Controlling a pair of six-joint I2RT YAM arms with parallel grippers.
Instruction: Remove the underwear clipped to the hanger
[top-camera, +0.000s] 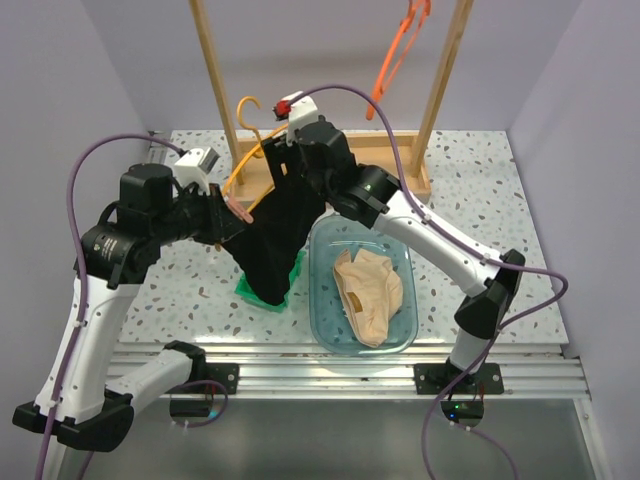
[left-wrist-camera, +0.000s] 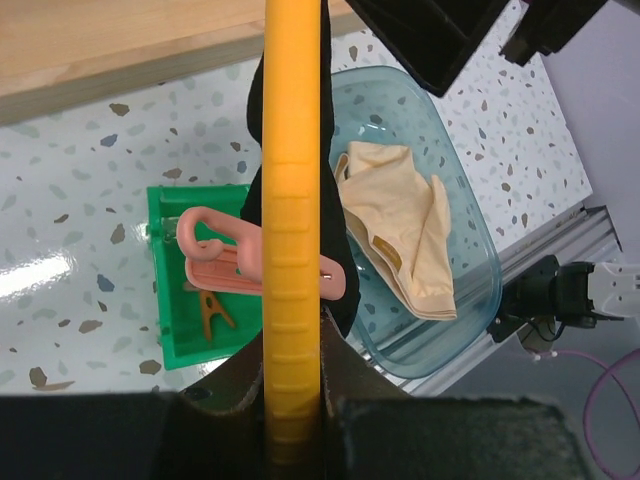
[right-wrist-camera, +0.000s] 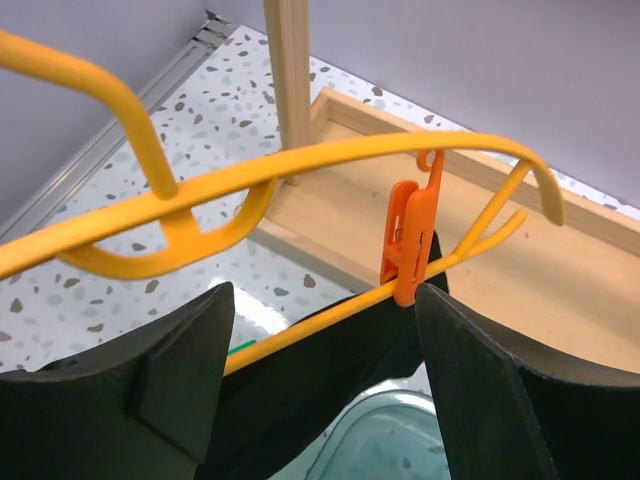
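The black underwear (top-camera: 272, 245) hangs from a yellow hanger (top-camera: 245, 160), over a green tray (top-camera: 245, 290). An orange clip (right-wrist-camera: 410, 243) pins it (right-wrist-camera: 320, 385) to the hanger's lower bar (right-wrist-camera: 300, 325). A pink clip (left-wrist-camera: 225, 268) sits by the bar near my left fingers. My left gripper (top-camera: 228, 212) is shut on the hanger bar (left-wrist-camera: 293, 200), jaws tight on both sides (left-wrist-camera: 293, 360). My right gripper (top-camera: 288, 162) is open, its jaws either side of the bar and black cloth, right finger beside the orange clip (right-wrist-camera: 325, 297). The beige underwear (top-camera: 368, 290) lies in a clear tub (top-camera: 325, 330).
A wooden rack with two posts (top-camera: 213, 70) and a base (top-camera: 395, 175) stands at the back, with an orange hanger (top-camera: 400, 50) on it. A brown clip (left-wrist-camera: 212, 315) lies in the green tray (left-wrist-camera: 170, 250). The metal rail (top-camera: 350, 375) runs along the near edge.
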